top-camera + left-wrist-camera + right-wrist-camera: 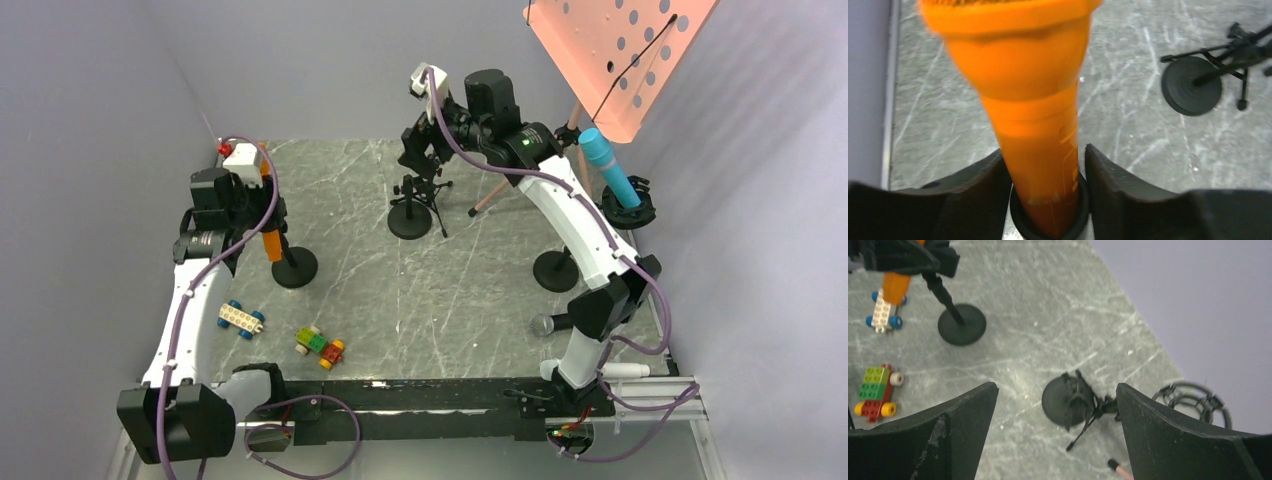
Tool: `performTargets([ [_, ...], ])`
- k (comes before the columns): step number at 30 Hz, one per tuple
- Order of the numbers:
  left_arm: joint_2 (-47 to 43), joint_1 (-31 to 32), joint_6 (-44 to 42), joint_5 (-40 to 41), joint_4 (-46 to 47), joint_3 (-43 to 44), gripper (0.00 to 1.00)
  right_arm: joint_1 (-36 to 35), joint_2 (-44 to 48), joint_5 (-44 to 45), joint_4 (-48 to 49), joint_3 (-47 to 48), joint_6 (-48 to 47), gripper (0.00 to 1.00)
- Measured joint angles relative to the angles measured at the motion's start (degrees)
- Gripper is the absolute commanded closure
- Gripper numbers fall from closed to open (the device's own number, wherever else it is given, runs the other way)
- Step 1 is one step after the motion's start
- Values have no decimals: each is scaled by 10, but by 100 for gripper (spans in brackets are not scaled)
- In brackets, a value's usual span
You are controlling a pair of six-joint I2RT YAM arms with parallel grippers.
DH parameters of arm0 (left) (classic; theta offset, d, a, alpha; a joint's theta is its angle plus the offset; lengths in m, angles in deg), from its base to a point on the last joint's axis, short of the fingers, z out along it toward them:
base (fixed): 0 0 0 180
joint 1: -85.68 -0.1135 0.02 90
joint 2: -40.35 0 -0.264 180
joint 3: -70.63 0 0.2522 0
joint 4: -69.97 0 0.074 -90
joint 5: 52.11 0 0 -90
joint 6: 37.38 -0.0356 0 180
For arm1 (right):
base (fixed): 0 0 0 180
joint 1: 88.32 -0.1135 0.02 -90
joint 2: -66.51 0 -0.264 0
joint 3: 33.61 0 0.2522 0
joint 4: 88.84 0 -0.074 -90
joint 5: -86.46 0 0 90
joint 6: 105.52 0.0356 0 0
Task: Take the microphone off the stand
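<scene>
Right up against the left wrist lens is the orange microphone (1038,125), its flared head filling the top of that view, slightly blurred. Its body runs down into the black ring clip (1017,220) of the stand (294,267), so it is seated in the stand. The left end effector (1044,156) straddles it, one dark finger (973,190) on each side of the body just above the clip. The fingers sit tight alongside the orange shaft, but I cannot tell whether they press on it or only flank it.

From above, that stand's round black base rests on the left part of the grey bench (400,300), with the microphone leaning up out of it under the left wrist.

Over to the right end effector (1057,388): its fingers stand wide apart with nothing between them, hanging over a small black tripod stand (1068,402) at the back of the bench, well apart from the orange microphone.

A blue microphone (610,168) leans in a ring mount at the far right. Near the front left lie a white block car (241,319) and a green and red block car (320,345).
</scene>
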Motion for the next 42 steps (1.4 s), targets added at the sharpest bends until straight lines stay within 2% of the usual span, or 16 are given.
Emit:
performTargets([
  [5,-38,-1,-65,-86,5,-30,57,0,35,12,-26,-67,-4,8],
  [9,-38,-1,-113,-228,2,-30,62,5,54,-9,-33,-95,-25,9],
  [15,37,18,-143,-457,-31,30,70,15,79,-64,-38,-139,-57,9],
  [19,86,80,-197,-532,-50,88,68,20,96,-128,-35,-175,-94,4],
  [23,91,161,-277,-562,-79,96,64,21,158,-163,-7,-305,-123,2],
  [26,95,202,-326,-567,-113,96,59,19,212,-174,31,-418,-138,1],
  [29,105,228,-382,-557,-151,96,50,16,244,-178,60,-489,-141,2],
  [33,126,240,-425,-532,-178,96,35,15,258,-178,95,-530,-141,2],
  [35,131,247,-427,-516,-166,96,21,16,264,-178,116,-546,-142,2],
  [37,128,259,-424,-493,-144,96,13,16,270,-178,134,-564,-141,2],
  [39,123,274,-419,-470,-121,95,10,16,271,-178,143,-572,-141,2],
  [42,109,297,-404,-429,-86,94,10,18,273,-178,150,-576,-141,2],
])
